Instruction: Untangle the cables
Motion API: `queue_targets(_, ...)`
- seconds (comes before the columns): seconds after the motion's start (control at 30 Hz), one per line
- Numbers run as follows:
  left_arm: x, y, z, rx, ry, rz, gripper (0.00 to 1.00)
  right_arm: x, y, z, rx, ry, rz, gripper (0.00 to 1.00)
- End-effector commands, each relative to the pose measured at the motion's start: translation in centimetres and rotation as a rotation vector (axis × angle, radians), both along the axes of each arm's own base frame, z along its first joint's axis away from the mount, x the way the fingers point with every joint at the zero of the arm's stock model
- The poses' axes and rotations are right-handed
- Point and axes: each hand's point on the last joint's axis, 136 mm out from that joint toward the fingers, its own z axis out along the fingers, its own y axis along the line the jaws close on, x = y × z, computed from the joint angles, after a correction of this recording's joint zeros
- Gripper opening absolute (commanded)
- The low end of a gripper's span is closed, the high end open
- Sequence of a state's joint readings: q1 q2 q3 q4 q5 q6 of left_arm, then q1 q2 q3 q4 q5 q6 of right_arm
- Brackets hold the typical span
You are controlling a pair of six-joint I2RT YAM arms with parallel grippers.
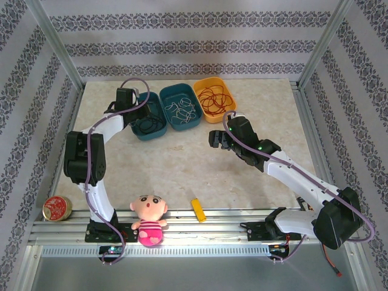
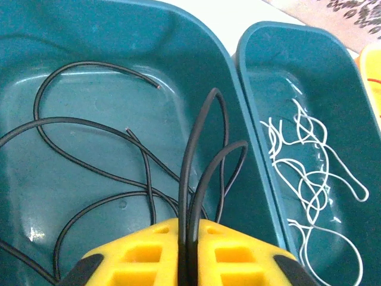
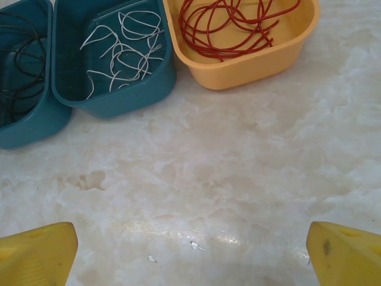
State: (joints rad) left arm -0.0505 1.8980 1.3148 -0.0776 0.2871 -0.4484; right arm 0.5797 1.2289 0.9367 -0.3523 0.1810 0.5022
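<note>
Top view, left gripper: is above the left teal bin; jaw gap too small to judge here.
Top view, right gripper: jaws spread, holding nothing, above the bare table just in front of the bins.
Top view, bins: three side by side at the far side of the table. The left teal bin has the black cables, the middle teal bin the white cables, and the yellow bin the red cables.
Left wrist, left gripper: jaws nearly closed, pinching a loop of the black cables in the narrow slot.
Left wrist, held loop: two strands rise side by side away from the jaws, then arch over to the right.
Left wrist, left teal bin: the other black cables lie in wide curves on its floor, with two loose ends pointing up and right.
Left wrist, middle teal bin: the white cables form a loose tangle stretched along the bin's length.
Right wrist, right gripper: jaws wide apart at the lower corners, empty, with bare table between them.
Right wrist, yellow bin: the red cables lie in overlapping loops, with no single direction.
Right wrist, teal bins: the white cables are in the middle teal bin, the black cables in the left teal bin.
</note>
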Motion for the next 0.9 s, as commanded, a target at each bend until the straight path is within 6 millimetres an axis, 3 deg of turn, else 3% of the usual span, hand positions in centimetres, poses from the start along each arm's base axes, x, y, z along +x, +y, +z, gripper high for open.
queue_targets(0.0,0.0,0.4,-1.2,0.016,0.044,-0.016,0.16,0.1,-0.9,0.6,0.002,-0.016,-0.041,0.98)
queue_targets(0.13,-0.1,0.7,-1.6,0.047,0.065,-0.018,0.3,0.1,-1.1,0.2,0.001,-0.009,-0.046,0.98)
queue_targets(0.27,-0.4,1.2,-0.5,0.084,0.057,-0.016,0.45,0.0,-1.1,0.3,0.003,-0.013,-0.049,0.98)
queue_targets(0.4,-0.9,1.8,1.1,0.121,0.036,0.001,0.59,0.0,-1.3,0.4,0.008,-0.02,-0.053,0.98)
queue_targets(0.67,-3.2,3.6,5.5,0.212,-0.019,0.047,1.0,-0.4,-2.0,0.8,0.009,-0.046,-0.074,0.98)
queue_targets(0.87,-6.6,5.0,8.7,0.258,-0.085,0.113,0.99,-0.7,-2.9,0.7,0.02,-0.061,-0.101,0.98)
